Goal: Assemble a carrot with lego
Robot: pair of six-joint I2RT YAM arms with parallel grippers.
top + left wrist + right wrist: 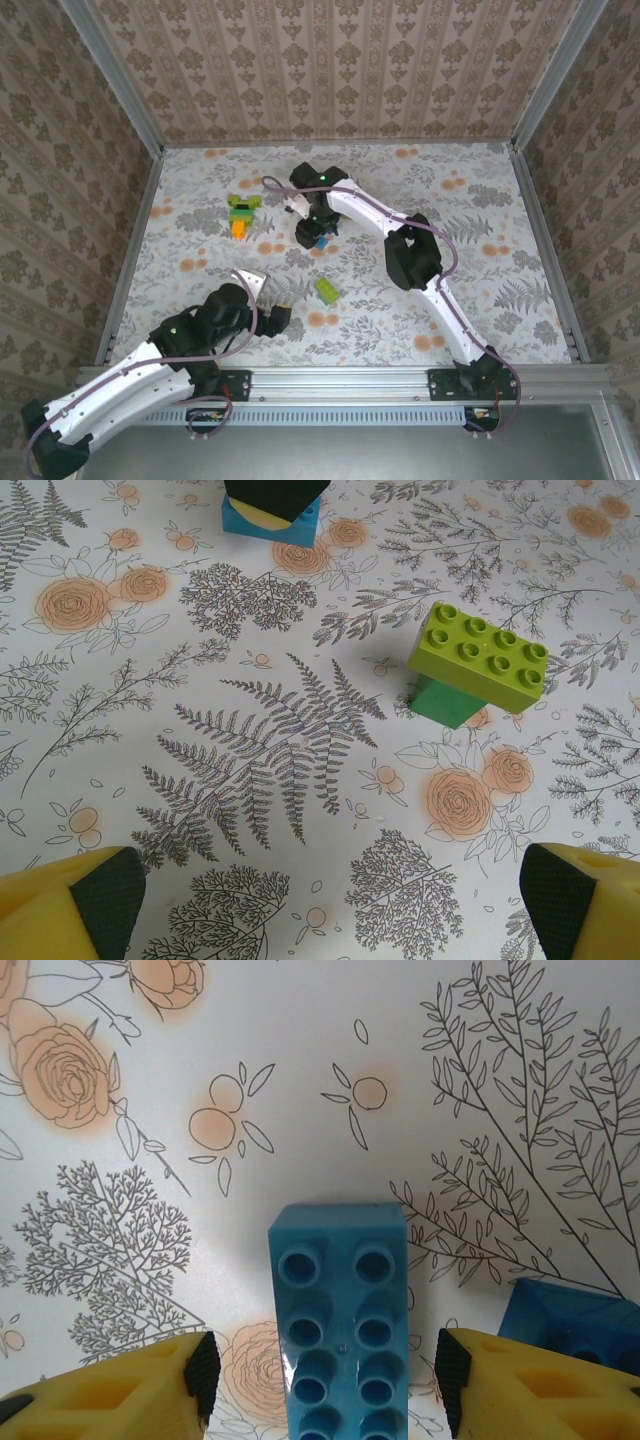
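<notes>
Right jaws: partly open, straddling a blue two-by-four plastic lego brick point(340, 1300). The brick sits studs up on the table point(300, 1080), lying lengthwise in the gap. There's clearance on both sides and the black pads point(203, 1372) aren't touching it, so no grip. A second blue brick point(575, 1322) sits just outside one finger, at the right of the wrist view; it's partly hidden by that finger.

Left jaws: spread wide, holding nothing. The yellow fingers with dark pads point(105, 905) sit at the two bottom corners of the wrist view, with bare floral-print table between them. A lime two-by-four plastic lego brick point(480, 655) is stacked on a smaller darker green brick point(445, 702). The stack lies ahead of the left jaws, offset toward their right finger and well clear of the tips. Farther ahead a blue brick shows with the other arm's dark pad over it; can't tell which of the two blues it is.

The carrot point(241, 213) is a small lego build with a lime crossbar, dark green below it and an orange tip pointing toward the near edge. It's on the table near the right jaws, off to their left and apart from them. From the left jaws it's well ahead, farther out than the lime stack.

In the top view the lime stack lies between the two sets of jaws.
</notes>
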